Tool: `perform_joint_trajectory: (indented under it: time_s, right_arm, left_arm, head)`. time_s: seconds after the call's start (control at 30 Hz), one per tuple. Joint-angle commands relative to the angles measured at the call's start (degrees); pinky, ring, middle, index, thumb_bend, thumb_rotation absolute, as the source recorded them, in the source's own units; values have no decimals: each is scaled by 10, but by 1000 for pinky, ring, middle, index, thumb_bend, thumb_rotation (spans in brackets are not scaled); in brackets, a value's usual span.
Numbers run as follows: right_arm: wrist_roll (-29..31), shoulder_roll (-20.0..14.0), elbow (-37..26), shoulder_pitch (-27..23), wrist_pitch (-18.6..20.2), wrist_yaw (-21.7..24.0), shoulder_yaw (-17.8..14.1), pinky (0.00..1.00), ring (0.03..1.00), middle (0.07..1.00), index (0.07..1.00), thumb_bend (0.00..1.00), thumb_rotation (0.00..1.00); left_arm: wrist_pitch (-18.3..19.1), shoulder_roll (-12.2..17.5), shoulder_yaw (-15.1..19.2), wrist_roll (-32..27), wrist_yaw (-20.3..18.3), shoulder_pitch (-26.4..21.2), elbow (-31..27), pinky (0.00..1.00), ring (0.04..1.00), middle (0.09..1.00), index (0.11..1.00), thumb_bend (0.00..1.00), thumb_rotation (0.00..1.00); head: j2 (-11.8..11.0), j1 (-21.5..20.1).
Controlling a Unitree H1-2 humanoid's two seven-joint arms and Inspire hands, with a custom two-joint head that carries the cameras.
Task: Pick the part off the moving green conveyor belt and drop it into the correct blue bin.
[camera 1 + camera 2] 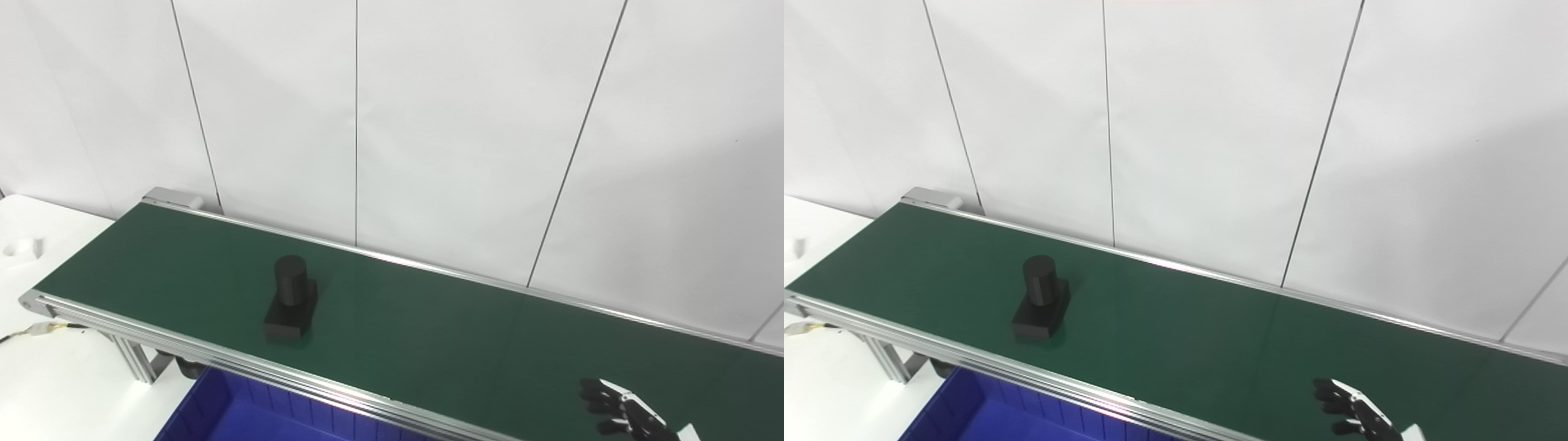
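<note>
A black part (291, 298), a rectangular base with an upright cylinder on it, sits on the green conveyor belt (429, 331) toward its left end; it also shows in the right eye view (1041, 298). My right hand (621, 413) is at the bottom right, above the belt's near side, fingers apart and holding nothing, far to the right of the part. It also shows in the right eye view (1353, 413). My left hand is out of view.
A blue bin (245, 416) stands below the belt's near rail at the bottom left. A white table (37, 367) lies left of the belt's end. A white panelled wall runs behind the belt.
</note>
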Motion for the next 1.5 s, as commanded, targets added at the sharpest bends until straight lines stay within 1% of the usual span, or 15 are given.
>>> perform_joint_trajectory:
  time_s: [0.0,0.03,0.17,0.2,0.37,0.47,0.5,0.53,0.63,0.77,0.83,1.1,1.23,1.27,1.47]
  right_arm:
    - [1,7,-8,-19,-7,-6,1,654,752,775,793,689,477]
    - [0,9,-8,-21,-5,-6,2,665,756,775,791,676,453]
    - [-18,15,-14,-28,6,-8,6,672,758,773,792,657,423]
    - [-21,17,-16,-30,9,-8,6,675,759,774,793,642,386]
    - [-26,23,-24,-36,16,-5,7,678,757,774,790,615,303]
    - [-25,27,-31,-39,23,-2,8,692,762,775,792,600,188]
    - [-26,27,-32,-40,25,-2,9,694,763,776,792,597,165]
    - [-27,28,-34,-40,26,-2,10,694,764,776,792,597,161]
    - [-27,29,-42,-42,36,0,12,707,772,777,791,598,83]
    - [-35,30,-51,-45,49,0,16,710,777,781,795,599,32]
    - [-39,30,-53,-47,53,1,17,715,782,784,801,595,31]
    - [-49,32,-37,-57,43,-6,19,727,788,785,806,594,36]
    - [-44,34,-22,-63,30,-10,19,733,798,796,814,589,73]
    - [-43,34,-17,-64,28,-10,19,740,801,802,816,585,98]
    - [-44,37,7,-76,30,-14,19,762,816,811,820,589,153]
  left_arm:
    - [-25,0,0,-3,-6,-11,-5,775,808,807,810,1000,161]
    - [-25,0,1,-2,-5,-11,-5,775,811,810,809,1000,165]
    - [-25,0,1,1,-1,-9,-7,770,814,813,809,1000,162]
    - [-25,0,1,1,-1,-9,-8,762,813,812,808,1000,166]
    - [-25,0,2,1,-1,-8,-10,754,812,809,807,1000,167]
    - [-24,1,1,1,-2,-8,-11,765,819,819,812,1000,170]
    - [-24,2,2,0,-2,-9,-11,767,819,819,812,1000,168]
    - [-24,2,2,-1,-2,-9,-11,768,819,819,811,1000,167]
    - [-24,3,1,0,-3,-9,-12,777,828,826,814,1000,166]
    - [-24,3,1,0,-2,-9,-13,766,828,826,812,1000,155]
    - [-25,3,2,0,-2,-9,-13,766,828,825,813,1000,153]
    - [-25,4,2,-1,-4,-10,-13,774,831,829,813,1000,153]
    - [-25,4,2,0,-3,-10,-14,767,831,829,812,1000,159]
    - [-25,4,2,1,-2,-10,-15,761,826,827,811,1000,164]
    - [-25,4,2,-2,-4,-9,-16,763,821,826,811,1000,155]
  head:
    - [1,-2]
    - [1,-3]
    - [2,-5]
    - [2,-7]
    - [4,-15]
    - [4,-24]
    - [4,-24]
    - [5,-27]
    - [5,-31]
    - [6,-35]
    - [7,-38]
    - [11,-47]
    - [11,-50]
    - [11,-50]
    - [12,-54]
